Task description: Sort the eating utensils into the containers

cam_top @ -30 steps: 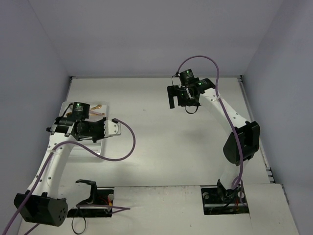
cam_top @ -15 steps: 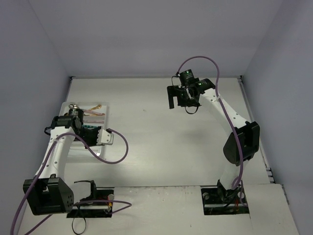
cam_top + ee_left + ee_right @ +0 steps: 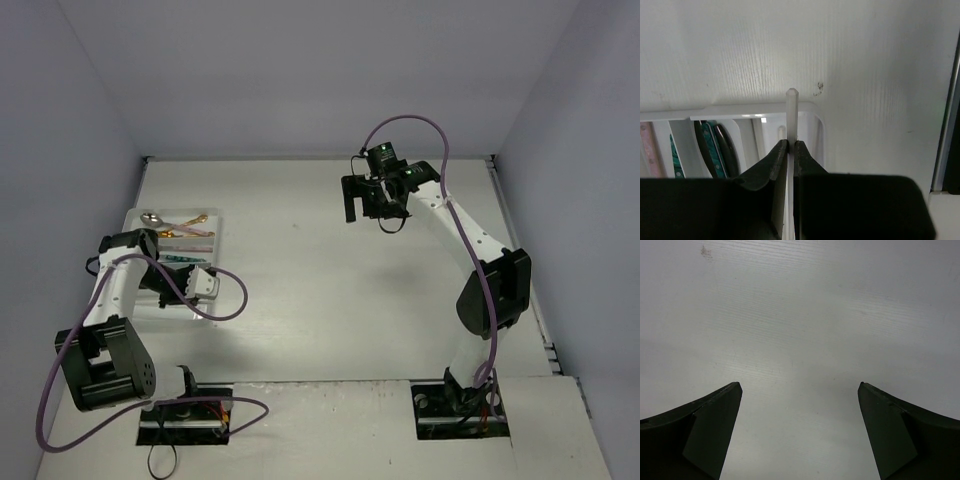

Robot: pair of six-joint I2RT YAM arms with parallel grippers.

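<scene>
The white divided tray [image 3: 134,222] lies at the left of the table. In it lie a silver spoon [image 3: 152,217], a gold spoon [image 3: 196,221], pink-handled pieces [image 3: 190,234] and green-handled pieces [image 3: 178,257]. My left gripper [image 3: 206,283] hangs over the tray's near right corner, shut on a thin pale stick [image 3: 791,112]. The stick pokes out past the tray's end rim [image 3: 740,110]. Dark and green handles [image 3: 711,150] lie in a compartment to its left. My right gripper [image 3: 352,204] is at the back of the table, open, with only bare table between its fingers [image 3: 715,425].
Purple cables loop from both arms; the left one sags over the table near the tray [image 3: 235,300]. Grey walls close in the table on three sides. A dark strip [image 3: 952,125] runs down the right side of the left wrist view.
The left arm has swung back toward its base, carrying the stick toward the tray's near right corner and uncovering the far compartments. The right arm has not moved.
</scene>
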